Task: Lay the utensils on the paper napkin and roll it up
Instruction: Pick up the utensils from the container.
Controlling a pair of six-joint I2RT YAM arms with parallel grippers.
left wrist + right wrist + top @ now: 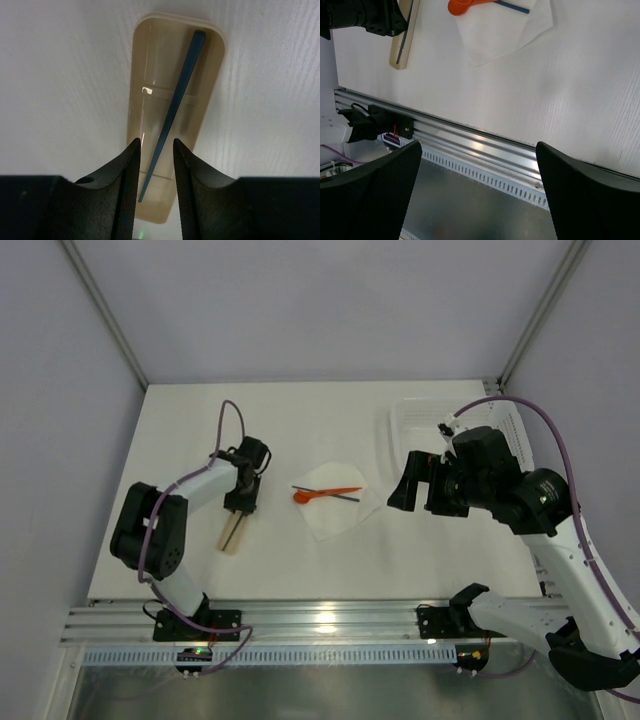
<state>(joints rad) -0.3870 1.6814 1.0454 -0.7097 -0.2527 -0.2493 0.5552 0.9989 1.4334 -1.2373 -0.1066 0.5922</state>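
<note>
- The paper napkin [340, 515] lies flat near the middle of the table [450, 550], between the two arms. It is a thin white sheet, turned with one corner toward the near edge, and its edges look a little wavy.
- The orange spoon [305, 497] rests on the far part of the napkin. Its round bowl points to the left and reaches the napkin's left edge, and its slim handle runs to the right.
- A dark blue stick [350, 498] lies on the napkin too, crossing the spoon handle at a small angle and touching it.
- A second dark blue stick [180, 85] lies inside a shallow beige tray [150, 60], well to the left of the napkin. It is thin and tapered, and it runs nearly the full length of the tray.
- The left gripper [155, 142] is low over the far end of this tray. Its two black fingers [127, 170] stand on either side of the stick with only a narrow opening (a thin gap shows on each side, so nothing is clamped).
- The right gripper [420, 488] hangs above the table, to the right of the napkin. Its jaws are spread wide and it carries nothing.
- In the right wrist view the table's near edge and a metal rail [470, 145] show between its fingers.
- A white basket [415, 425] stands at the far right of the table.
</note>
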